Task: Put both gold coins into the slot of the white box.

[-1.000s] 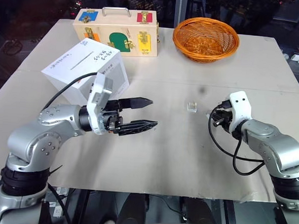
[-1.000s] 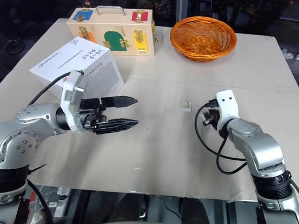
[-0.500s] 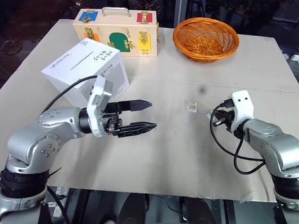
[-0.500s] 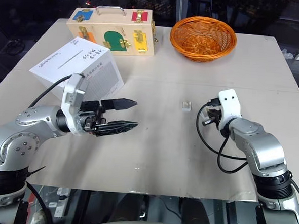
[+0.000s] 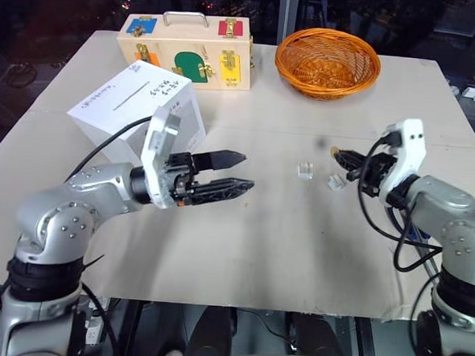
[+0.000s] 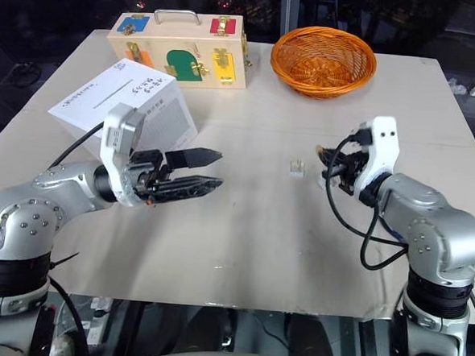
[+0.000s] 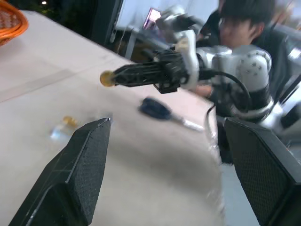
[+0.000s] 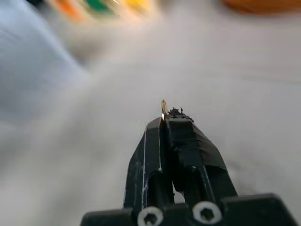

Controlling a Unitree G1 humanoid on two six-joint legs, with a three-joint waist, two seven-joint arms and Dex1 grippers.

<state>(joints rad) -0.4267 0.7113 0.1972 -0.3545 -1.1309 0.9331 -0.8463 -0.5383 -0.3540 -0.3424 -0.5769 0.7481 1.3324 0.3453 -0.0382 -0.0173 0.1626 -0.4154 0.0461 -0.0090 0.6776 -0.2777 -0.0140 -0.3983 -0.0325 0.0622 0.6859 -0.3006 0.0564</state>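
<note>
One gold coin (image 7: 107, 78) is sitting clamped in the right claw (image 5: 341, 157), which is pointing toward the white box (image 5: 137, 111) far across the counter (image 5: 298, 238), behind the spread left claw (image 5: 236, 171).

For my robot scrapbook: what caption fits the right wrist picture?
Right gripper pinches a gold coin above the table.

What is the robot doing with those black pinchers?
The right gripper is shut on a gold coin, pinched at its fingertips above the table. The left gripper is open, holding nothing. Another small piece lies on the table. The white box, slot on top, waits at the robot's left.
</note>
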